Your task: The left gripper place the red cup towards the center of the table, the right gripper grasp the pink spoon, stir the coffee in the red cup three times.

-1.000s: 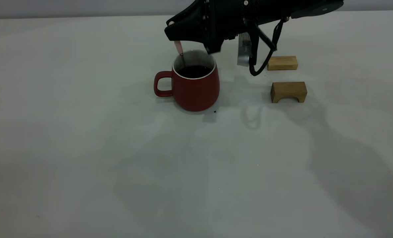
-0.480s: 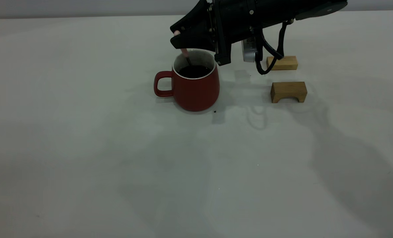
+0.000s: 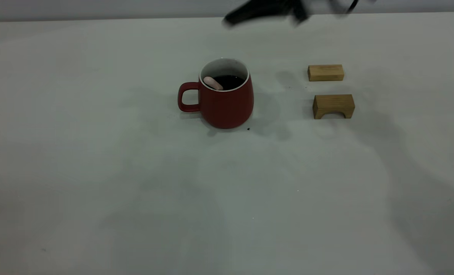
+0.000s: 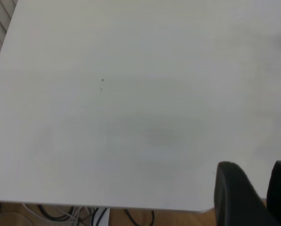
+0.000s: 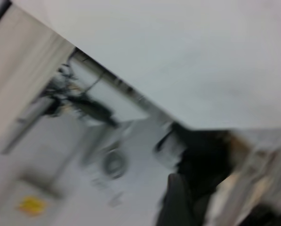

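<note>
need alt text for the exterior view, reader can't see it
A red cup of dark coffee stands on an off-white table, handle to the view's left, a pink spoon leaning inside. Two wooden blocks lie to its right, and the right gripper blurs along the top edge.

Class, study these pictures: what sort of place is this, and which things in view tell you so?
Probably a robot test bench: a bare off-white table holding only a red cup with a pink spoon in it, two wooden blocks, and loose cables below the edge.
</note>
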